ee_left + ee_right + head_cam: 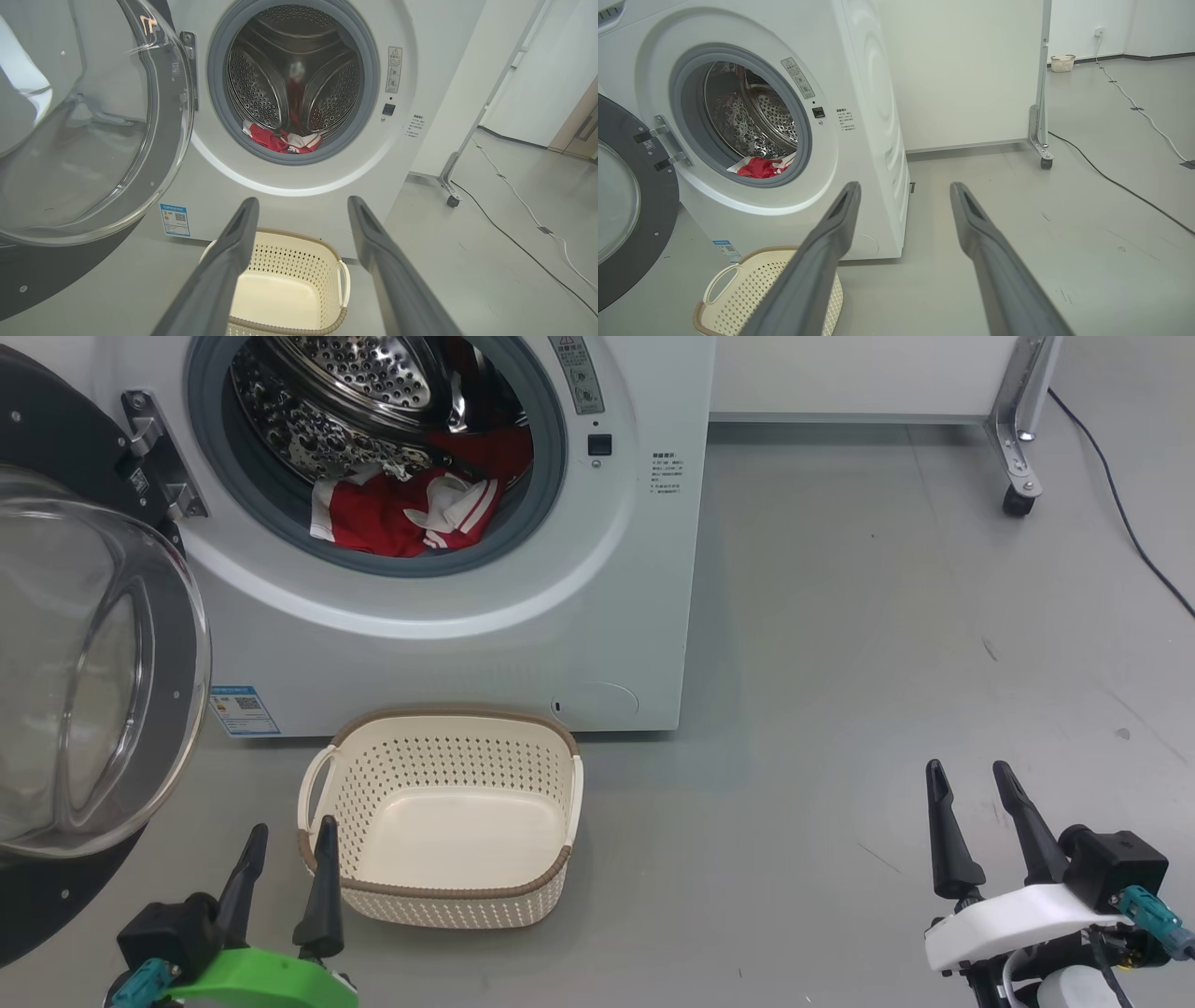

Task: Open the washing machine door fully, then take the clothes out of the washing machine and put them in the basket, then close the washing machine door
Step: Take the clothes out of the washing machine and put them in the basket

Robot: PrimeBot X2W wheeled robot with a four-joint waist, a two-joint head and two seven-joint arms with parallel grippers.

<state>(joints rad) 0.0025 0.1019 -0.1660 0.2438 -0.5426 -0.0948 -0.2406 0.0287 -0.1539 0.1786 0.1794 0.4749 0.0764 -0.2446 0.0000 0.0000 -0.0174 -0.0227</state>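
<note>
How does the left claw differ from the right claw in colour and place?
The left claw sits on a green mount; the right claw on a white mount. The left claw stands near the basket, the right claw over the grey floor, well away from it. Both are open and empty.

The left gripper (291, 829) sat at seven o'clock of the head view, fingers parted and pointing toward twelve. The right gripper (969, 771) sat at four o'clock, likewise spread.

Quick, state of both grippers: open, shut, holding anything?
Left gripper: open, fingers apart, holding nothing.
Right gripper: open, fingers apart, holding nothing.
</note>
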